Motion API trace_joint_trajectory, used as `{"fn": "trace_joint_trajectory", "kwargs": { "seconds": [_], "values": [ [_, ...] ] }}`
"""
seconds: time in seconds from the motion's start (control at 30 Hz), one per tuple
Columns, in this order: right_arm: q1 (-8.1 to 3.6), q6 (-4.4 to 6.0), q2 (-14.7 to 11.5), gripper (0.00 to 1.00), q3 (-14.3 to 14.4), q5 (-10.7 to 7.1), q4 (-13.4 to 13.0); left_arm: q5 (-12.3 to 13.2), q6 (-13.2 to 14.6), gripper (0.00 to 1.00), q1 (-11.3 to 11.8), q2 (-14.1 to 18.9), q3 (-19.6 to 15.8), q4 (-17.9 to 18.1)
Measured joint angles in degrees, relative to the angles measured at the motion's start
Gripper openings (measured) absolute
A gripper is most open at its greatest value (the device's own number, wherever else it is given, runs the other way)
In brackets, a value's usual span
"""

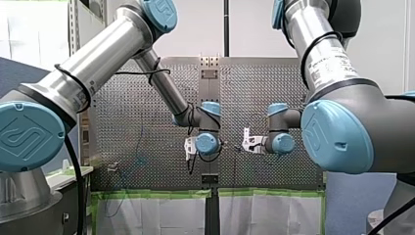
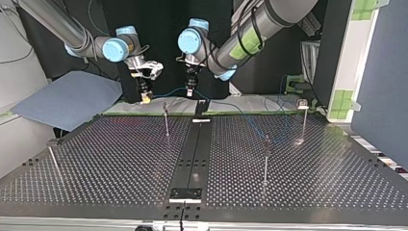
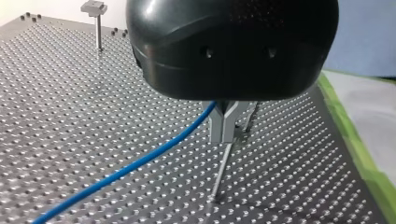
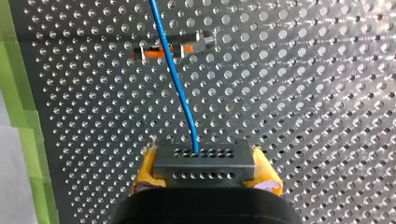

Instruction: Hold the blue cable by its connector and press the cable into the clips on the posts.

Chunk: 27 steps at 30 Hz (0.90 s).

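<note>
Right wrist view: the grey connector (image 4: pixel 203 158) is pinched between the yellow fingers (image 4: pixel 145 170) of the right gripper (image 4: pixel 205 171), and the blue cable (image 4: pixel 175 70) is led ahead across a clip (image 4: pixel 173 46) marked with orange. Under the left gripper (image 3: pixel 224 126) the cable is met just above a thin post (image 3: pixel 220 170); that gripper is closed. The cable would best be held taut and pressed straight down into the slot. In the top view, another post (image 2: pixel 265 159) is seen right of centre on the surface (image 2: pixel 120 159), where the slack could be snagged.
</note>
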Motion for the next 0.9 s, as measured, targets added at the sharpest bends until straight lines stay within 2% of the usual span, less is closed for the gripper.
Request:
{"fn": "trace_joint_trajectory", "kwargs": {
  "seconds": [0.17,0.4,0.67,0.9],
  "values": [
    [-1.59,0.92,0.0,0.0,0.34,-2.44,-2.07,1.29,-0.9,0.0,0.09,-0.85,0.81,-0.9],
    [-3.12,1.24,0.22,0.0,0.38,-5.26,-2.48,0.25,-1.05,0.0,-0.42,-1.85,4.61,-4.17],
    [-4.08,1.49,2.57,0.0,0.35,-6.69,-2.99,-2.66,-0.75,0.0,-1.13,-3.4,7.35,-3.94],
    [-5.27,2.0,2.97,0.0,-0.5,-7.05,-2.76,-4.63,0.23,0.0,-1.56,-6.2,9.75,-3.3]
  ]
}}
